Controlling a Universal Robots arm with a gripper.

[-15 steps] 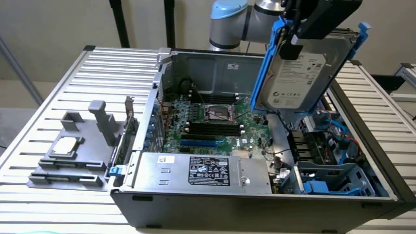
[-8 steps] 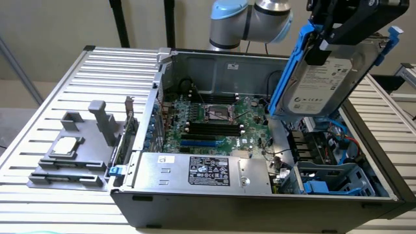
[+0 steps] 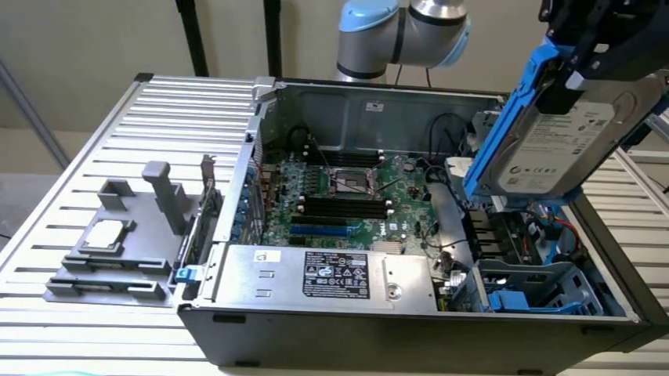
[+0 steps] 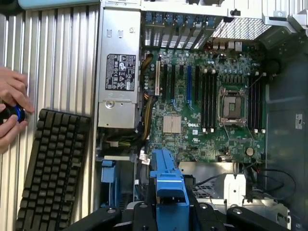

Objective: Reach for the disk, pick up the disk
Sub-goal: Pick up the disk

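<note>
Disk: we see a flat silver-grey hard drive with a white printed label, framed by a bright blue plastic carrier [image 3: 559, 129], hanging tilted in the air above the drive bay at the exterior view's right.
Gripper: our black gripper [image 3: 585, 47] has its fingers clamped on the carrier's upper end; in the wrist view the blue carrier [image 4: 168, 192] sits between them.
Case: the open grey computer case [image 3: 418, 329] lies on the slatted metal desk [image 3: 157, 117], its green motherboard [image 4: 207, 110] exposed.
Elsewhere: a black keyboard [image 4: 53, 168] lies beside a person's hand [image 4: 12, 110].
</note>
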